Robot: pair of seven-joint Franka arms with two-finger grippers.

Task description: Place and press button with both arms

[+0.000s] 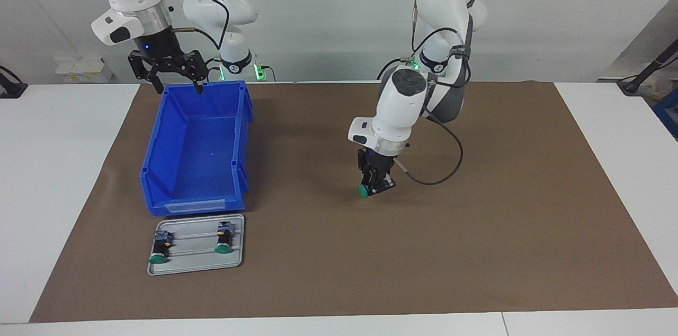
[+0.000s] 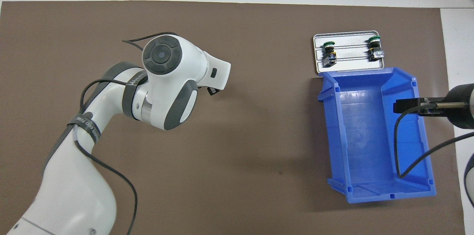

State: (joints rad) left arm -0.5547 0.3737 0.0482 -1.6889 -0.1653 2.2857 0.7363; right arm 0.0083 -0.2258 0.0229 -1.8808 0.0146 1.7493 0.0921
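Observation:
My left gripper point(image 1: 375, 186) is shut on a button point(image 1: 363, 191) with a green cap and black body, held low over the middle of the brown mat. In the overhead view the left arm's wrist hides this gripper and its button. Two more buttons point(image 1: 159, 248) point(image 1: 223, 238) lie on a small metal tray point(image 1: 197, 267); they also show in the overhead view point(image 2: 328, 51) point(image 2: 374, 48). My right gripper point(image 1: 179, 84) is open and empty, up over the blue bin point(image 1: 159, 166).
The blue bin point(image 2: 422, 142) holds nothing and stands toward the right arm's end of the table. The metal tray point(image 2: 348, 65) touches the bin's edge farthest from the robots. A brown mat point(image 1: 476, 230) covers the table's middle.

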